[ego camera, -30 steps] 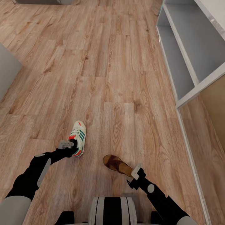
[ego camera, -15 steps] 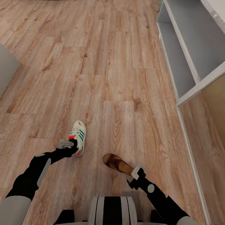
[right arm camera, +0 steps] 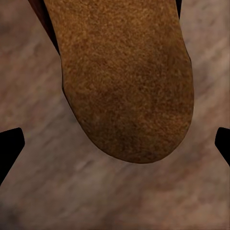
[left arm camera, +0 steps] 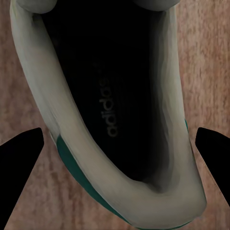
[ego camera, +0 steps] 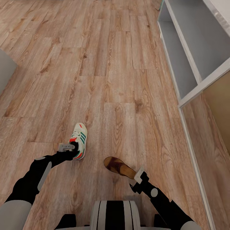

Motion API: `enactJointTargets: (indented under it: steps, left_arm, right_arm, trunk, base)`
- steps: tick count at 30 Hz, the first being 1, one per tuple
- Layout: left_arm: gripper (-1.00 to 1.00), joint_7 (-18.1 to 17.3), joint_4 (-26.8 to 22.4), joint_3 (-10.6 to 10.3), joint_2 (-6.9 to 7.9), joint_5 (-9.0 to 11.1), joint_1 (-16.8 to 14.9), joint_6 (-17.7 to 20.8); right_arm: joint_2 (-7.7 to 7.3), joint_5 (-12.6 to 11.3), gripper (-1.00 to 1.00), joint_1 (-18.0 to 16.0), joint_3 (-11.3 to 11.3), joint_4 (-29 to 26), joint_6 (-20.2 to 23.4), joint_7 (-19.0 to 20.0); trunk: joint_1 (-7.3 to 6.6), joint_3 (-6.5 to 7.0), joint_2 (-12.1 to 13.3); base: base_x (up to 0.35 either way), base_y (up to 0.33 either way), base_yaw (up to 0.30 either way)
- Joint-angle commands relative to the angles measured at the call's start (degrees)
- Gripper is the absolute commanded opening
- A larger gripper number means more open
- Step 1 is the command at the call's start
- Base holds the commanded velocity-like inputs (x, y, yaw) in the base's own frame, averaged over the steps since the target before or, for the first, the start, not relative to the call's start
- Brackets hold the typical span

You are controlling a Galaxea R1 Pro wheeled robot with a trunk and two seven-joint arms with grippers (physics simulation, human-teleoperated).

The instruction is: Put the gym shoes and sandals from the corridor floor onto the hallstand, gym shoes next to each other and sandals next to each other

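Note:
One gym shoe (ego camera: 80, 138), white with green stripes, sits at my left gripper (ego camera: 75, 149). In the left wrist view the shoe's dark opening (left arm camera: 110, 96) lies between the two black fingertips (left arm camera: 21, 163), which sit close against both sides of its heel. One brown sandal (ego camera: 118, 166) lies on the corridor floor (ego camera: 105, 80) in front of my right gripper (ego camera: 135, 179). In the right wrist view its tan heel (right arm camera: 129, 81) sits between fingertips (right arm camera: 9, 143) that stand wide apart and clear of it. The grey hallstand (ego camera: 191, 51) is at the far right.
A grey furniture corner (ego camera: 6, 68) juts in at the left edge. A beige wall panel (ego camera: 220, 105) runs down the right side beyond the hallstand. Open wooden floor stretches ahead between the two.
The whole view has shifted, with floor and hallstand sliding a little up and left. Both arms hold their pose, the gym shoe stays with the left gripper, and the sandal drifts slightly.

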Motion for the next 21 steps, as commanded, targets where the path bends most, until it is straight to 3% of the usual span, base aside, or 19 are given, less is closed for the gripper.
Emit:
enactJointTargets:
  steps: [1, 21]
  left_arm:
    - [-1.0, -0.07, 0.16, -0.53, -0.01, 0.87, 0.06, 0.85]
    - [-1.0, 0.02, 0.24, -0.44, -0.01, 0.84, 0.06, 0.91]
  right_arm:
    - [-0.05, 0.53, 1.0, 0.0, 0.12, -0.15, 0.35, 0.14]
    - [-0.05, 0.53, 1.0, 0.0, 0.09, -0.24, 0.37, 0.07]
  trunk:
    - [0.0, -0.03, -0.01]
    - [0.0, -0.03, -0.01]
  base:
    - [0.0, 0.0, -0.001]
    - [0.049, 0.0, 0.0]
